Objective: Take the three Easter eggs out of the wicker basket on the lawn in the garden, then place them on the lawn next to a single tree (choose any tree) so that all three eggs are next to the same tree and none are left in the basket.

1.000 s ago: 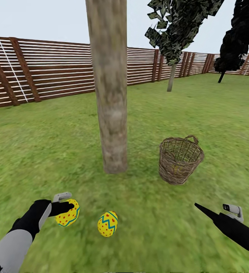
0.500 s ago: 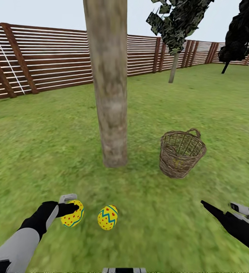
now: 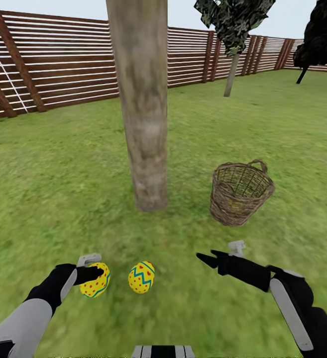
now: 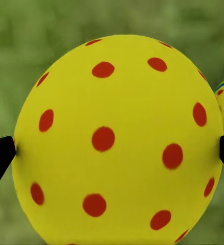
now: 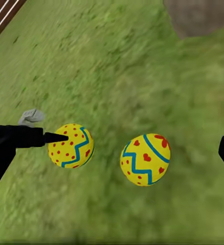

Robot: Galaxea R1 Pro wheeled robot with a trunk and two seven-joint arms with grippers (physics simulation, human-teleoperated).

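Gripping a bright yellow egg with red dots (image 3: 95,285), the left gripper (image 3: 94,272) has its black fingertips (image 4: 0,155) pressed on opposite sides of the shell, low over the mottled green lawn (image 3: 58,174). A second yellow egg with a blue zigzag and red hearts (image 3: 141,277) lies on the grass just beside it, near the foot of the thick grey-brown tree trunk (image 3: 143,119). The right gripper (image 3: 214,254) hovers spread apart, holding nothing. The woven brown wicker basket (image 3: 240,193) stands right of the trunk; its contents cannot be made out.

Two Easter eggs (image 3: 94,281) (image 3: 141,277) — one wicker basket (image 3: 240,194) — three trees (image 3: 142,107) (image 3: 233,30) (image 3: 320,37).
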